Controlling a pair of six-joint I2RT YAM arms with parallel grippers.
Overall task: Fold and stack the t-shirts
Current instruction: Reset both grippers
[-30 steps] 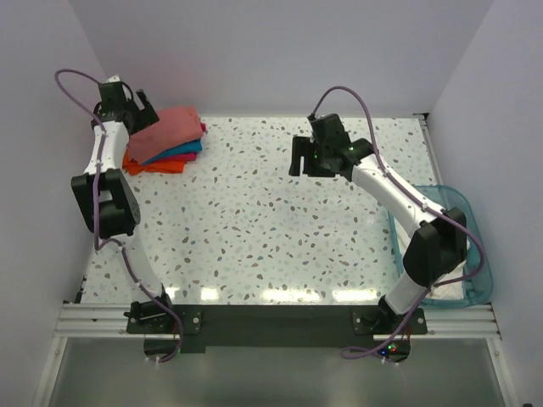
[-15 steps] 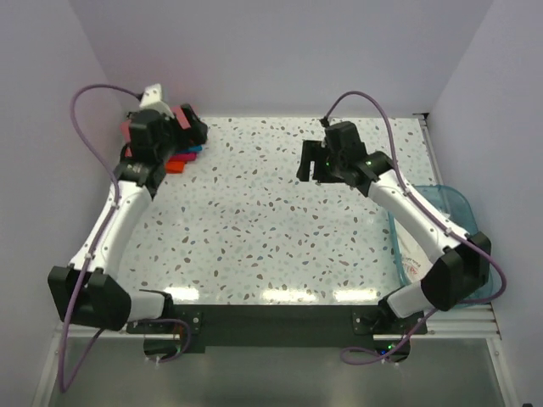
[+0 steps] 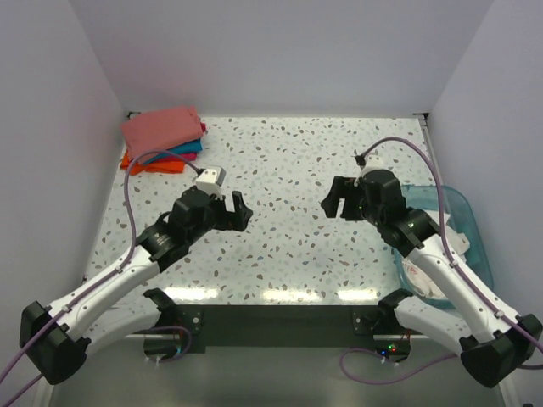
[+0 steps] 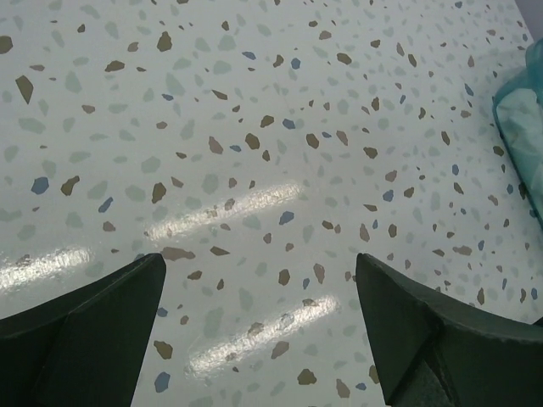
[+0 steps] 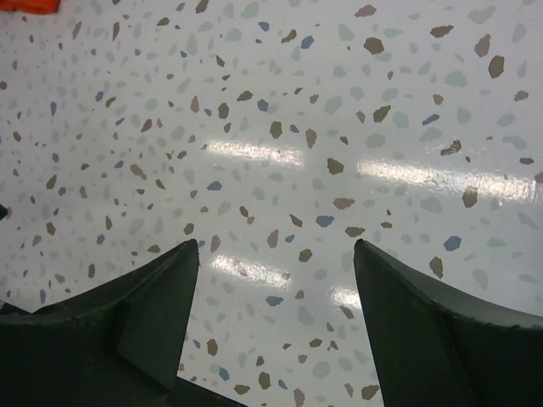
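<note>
Bright, even overhead light fills the scene. The glossy white speckled terrazzo tabletop [image 3: 280,170] throws back elongated white glare bars along its near edge in the top view and (more smeared) across both wrist views. Shadows are faint and soft-edged. The top view is sharp; the left gripper [image 4: 259,259] and right gripper [image 5: 276,246] show their black plastic fingers [image 4: 76,339] as near-featureless dark masses, slightly soft at the edges.

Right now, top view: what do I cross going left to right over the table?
shirt stack → left gripper → right gripper → blue tub
</note>
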